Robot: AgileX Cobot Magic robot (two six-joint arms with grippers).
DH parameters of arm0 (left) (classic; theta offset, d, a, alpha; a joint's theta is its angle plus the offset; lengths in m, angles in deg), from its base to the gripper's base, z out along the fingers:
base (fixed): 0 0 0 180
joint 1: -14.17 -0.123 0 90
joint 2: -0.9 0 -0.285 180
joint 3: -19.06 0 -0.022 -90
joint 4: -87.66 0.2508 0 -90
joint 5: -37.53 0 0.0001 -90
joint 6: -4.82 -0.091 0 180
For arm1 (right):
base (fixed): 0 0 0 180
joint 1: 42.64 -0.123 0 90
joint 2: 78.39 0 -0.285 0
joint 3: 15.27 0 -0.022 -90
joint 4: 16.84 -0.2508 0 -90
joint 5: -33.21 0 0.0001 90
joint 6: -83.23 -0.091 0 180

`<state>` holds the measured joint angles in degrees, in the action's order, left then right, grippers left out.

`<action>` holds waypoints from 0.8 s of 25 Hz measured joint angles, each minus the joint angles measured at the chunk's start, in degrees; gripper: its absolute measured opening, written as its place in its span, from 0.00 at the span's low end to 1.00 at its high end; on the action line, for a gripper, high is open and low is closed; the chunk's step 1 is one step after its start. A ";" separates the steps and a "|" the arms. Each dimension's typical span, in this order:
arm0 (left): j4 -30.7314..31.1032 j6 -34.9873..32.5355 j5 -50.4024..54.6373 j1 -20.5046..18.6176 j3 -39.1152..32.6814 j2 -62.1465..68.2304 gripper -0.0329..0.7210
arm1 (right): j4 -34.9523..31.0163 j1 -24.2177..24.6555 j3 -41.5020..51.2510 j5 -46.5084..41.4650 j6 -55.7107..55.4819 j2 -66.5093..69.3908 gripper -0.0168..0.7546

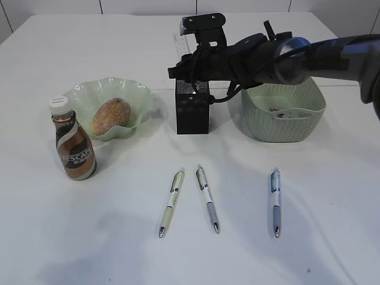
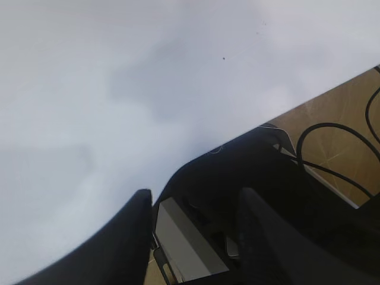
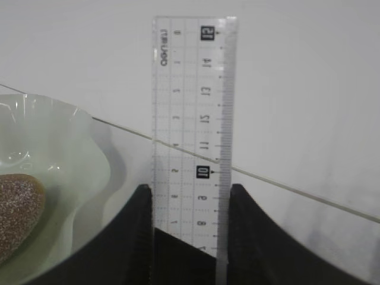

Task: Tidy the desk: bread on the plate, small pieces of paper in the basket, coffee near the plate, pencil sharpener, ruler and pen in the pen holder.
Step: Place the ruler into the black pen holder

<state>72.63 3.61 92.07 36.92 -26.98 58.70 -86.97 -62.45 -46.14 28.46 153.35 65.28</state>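
Currently the clear ruler (image 3: 193,136) stands upright between the two black fingers (image 3: 139,231) of the right claw (image 3: 190,231), which grips it by its long edges. Exterior view: ruler (image 1: 180,43) held above the black mesh pen holder (image 1: 192,113) at mid-desk; whether its lower end is inside the holder is hidden by the claw (image 1: 193,71).

Left of holder: pale green plate (image 1: 89,98) with sugared bread (image 1: 111,115) on it. Coffee bottle (image 1: 72,140) upright just beside the plate, near-left of it.

Right of holder: green basket (image 1: 284,122) with small scraps in it, too small to identify.

Near side of white desk (image 1: 59,237): three pens lying apart — left pen (image 1: 171,203), middle pen (image 1: 207,198), right pen (image 1: 275,202).

Left claw (image 2: 196,237): fingers parted, nothing between them, above the desk edge.
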 joint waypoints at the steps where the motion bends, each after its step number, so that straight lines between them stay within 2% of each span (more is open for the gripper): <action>1: 0.00 0.00 0.00 0.00 0.00 0.00 0.48 | 0.00 0.00 0.00 -0.10 0.00 0.00 0.39; 8: 0.00 0.00 0.00 0.00 0.00 0.00 0.48 | 0.00 0.00 0.00 -2.32 0.11 0.00 0.39; 15: 0.00 0.00 0.00 0.00 0.00 0.00 0.48 | 0.05 0.00 0.00 -2.89 0.11 0.00 0.51; 20: 0.00 0.00 0.00 0.00 0.00 0.00 0.48 | 0.05 -0.10 0.00 -2.89 0.22 0.00 0.52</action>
<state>72.63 3.61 92.07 36.92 -26.98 58.70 -86.92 -62.55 -46.14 25.56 153.57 65.28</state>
